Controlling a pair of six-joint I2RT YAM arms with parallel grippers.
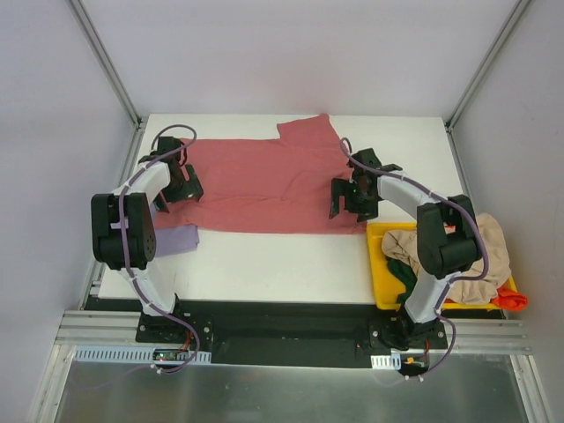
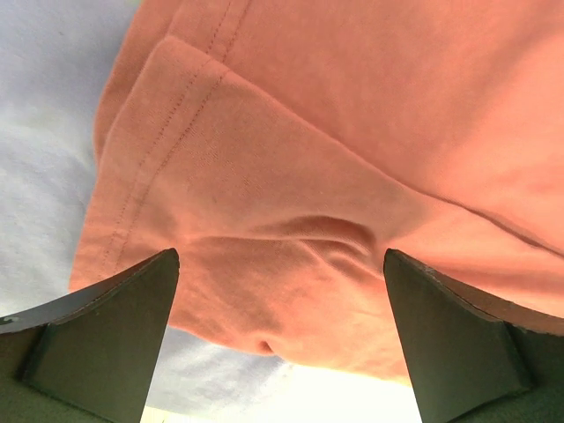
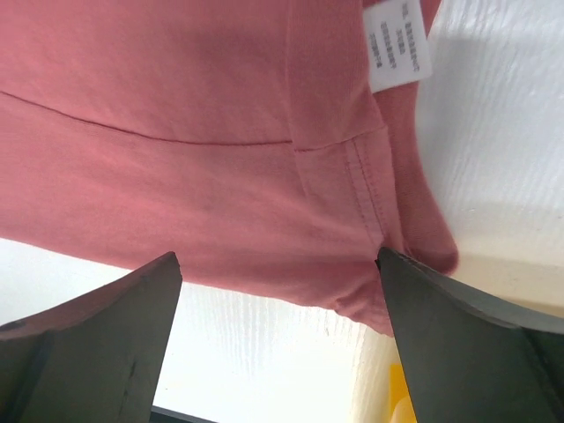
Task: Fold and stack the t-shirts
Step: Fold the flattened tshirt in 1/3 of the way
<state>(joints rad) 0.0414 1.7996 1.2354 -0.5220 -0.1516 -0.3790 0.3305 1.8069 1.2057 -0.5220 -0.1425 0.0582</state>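
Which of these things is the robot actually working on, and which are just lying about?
Part of the job:
pink-red t-shirt, spread flat on the table

Just lying about:
lavender t-shirt, at the table's left side
beige t-shirt, green t-shirt and orange-red t-shirt, heaped in the yellow bin
the yellow bin itself

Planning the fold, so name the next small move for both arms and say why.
Probably lower the left end effector and right end effector, both open, and pinch the pink-red t-shirt: it lies spread out, an edge under each, nothing gripped yet.
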